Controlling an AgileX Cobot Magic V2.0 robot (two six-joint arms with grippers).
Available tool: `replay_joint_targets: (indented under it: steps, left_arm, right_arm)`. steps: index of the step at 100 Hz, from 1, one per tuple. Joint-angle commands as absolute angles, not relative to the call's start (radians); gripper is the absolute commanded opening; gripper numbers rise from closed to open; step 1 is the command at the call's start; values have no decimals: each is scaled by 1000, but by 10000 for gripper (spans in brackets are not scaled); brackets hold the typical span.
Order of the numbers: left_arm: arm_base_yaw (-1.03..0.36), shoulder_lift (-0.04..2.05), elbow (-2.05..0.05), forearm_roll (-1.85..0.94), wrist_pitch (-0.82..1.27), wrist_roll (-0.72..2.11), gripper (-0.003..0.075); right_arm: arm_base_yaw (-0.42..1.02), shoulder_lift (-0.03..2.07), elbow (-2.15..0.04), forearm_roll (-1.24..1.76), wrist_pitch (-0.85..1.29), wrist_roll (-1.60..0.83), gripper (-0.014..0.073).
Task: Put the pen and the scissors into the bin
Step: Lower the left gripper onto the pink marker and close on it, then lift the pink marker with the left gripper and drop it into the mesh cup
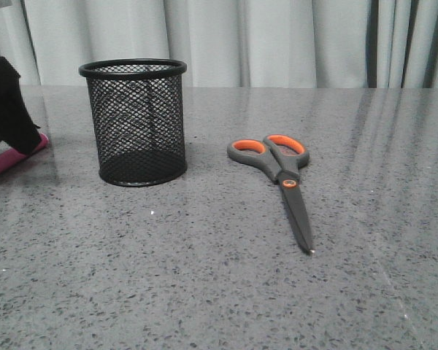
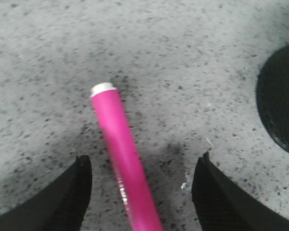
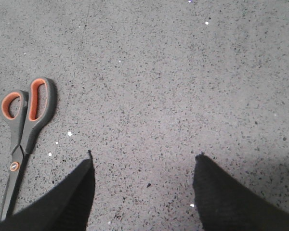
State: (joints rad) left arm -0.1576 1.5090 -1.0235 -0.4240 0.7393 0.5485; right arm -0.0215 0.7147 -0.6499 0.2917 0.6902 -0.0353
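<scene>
The magenta pen [image 2: 120, 154] lies flat on the table, its white tip pointing away from my left gripper [image 2: 142, 166]. That gripper is open, its jaws on either side of the pen and apart from it. In the front view the gripper [image 1: 7, 109] is a black mass at the far left over the pen [image 1: 11, 160]. The black mesh bin [image 1: 137, 124] stands upright, empty, left of centre; its base shows in the left wrist view [image 2: 282, 98]. The scissors [image 1: 281, 175] lie shut, blades toward the front; they show in the right wrist view [image 3: 21, 134]. My right gripper [image 3: 142, 161] is open and empty above bare table.
The grey speckled table [image 1: 219, 292] stretches to a pale curtain [image 1: 277, 36] at the back. The bin and the scissors lie about a hand's width apart.
</scene>
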Motion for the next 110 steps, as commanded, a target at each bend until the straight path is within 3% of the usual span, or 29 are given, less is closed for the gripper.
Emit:
replay_joint_targets:
  steps: [1, 59, 68, 81, 110]
  left_arm:
    - [-179, 1480, -1056, -420, 694, 548, 419]
    - [-179, 1546, -1056, -410, 705, 547, 356]
    - [-179, 1546, -1056, -408, 709, 547, 250]
    - [-179, 1546, -1056, -408, 741, 547, -25]
    - [-179, 1482, -1056, -413, 741, 547, -22]
  right_arm:
    - [-28, 719, -683, 303, 624, -41, 401]
    - [-28, 719, -683, 303, 637, -41, 401]
    - [-28, 719, -683, 303, 638, -41, 401]
    - [-28, 719, -683, 303, 639, -41, 401]
    - [-28, 719, -683, 303, 645, -41, 401]
